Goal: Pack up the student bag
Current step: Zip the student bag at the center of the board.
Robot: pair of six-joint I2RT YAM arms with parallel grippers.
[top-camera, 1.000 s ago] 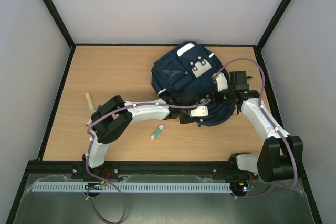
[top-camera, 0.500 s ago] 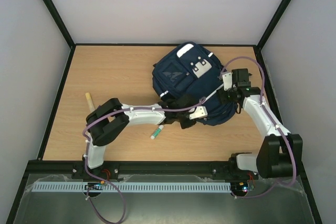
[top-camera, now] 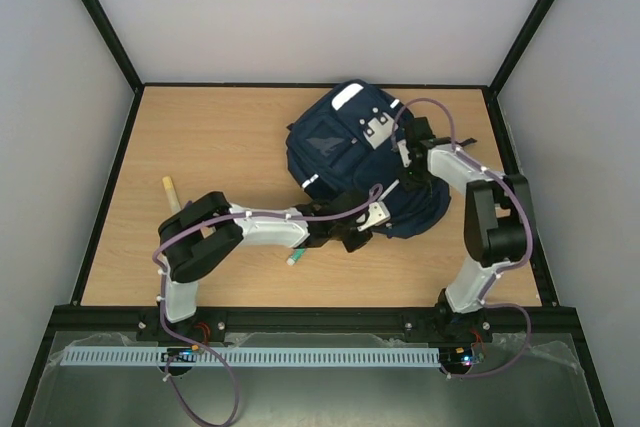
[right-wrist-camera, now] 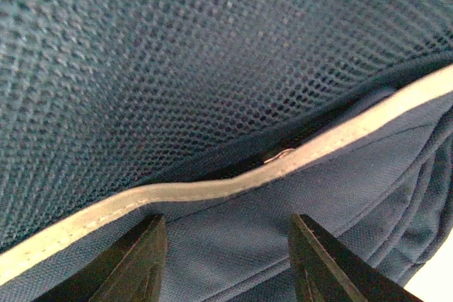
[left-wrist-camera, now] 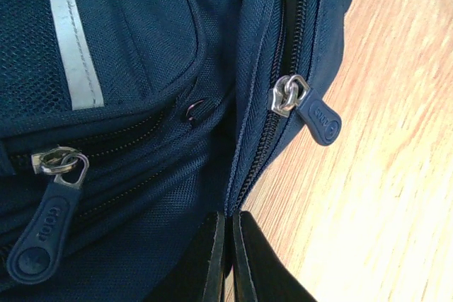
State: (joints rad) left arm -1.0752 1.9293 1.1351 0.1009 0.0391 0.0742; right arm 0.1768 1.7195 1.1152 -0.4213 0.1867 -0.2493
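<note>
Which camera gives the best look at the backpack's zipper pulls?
Left wrist view: two navy zipper pulls show there, close and sharp. The top external view shows the whole student bag, its pulls too small to make out. The right wrist view shows only mesh and a reflective stripe.

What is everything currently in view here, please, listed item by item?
student bag: one, navy blue with white stripes, far centre of the table
zipper pulls: two, navy on silver sliders, at the bag's near edge
small tube: one, white with a green end, on the table near the bag, partly under the left arm
stick: one, tan, left side of the table
table: one, light wood
left gripper: one, black, shut, at the bag's zipper seam
right gripper: one, black, open, against the bag's mesh
</note>
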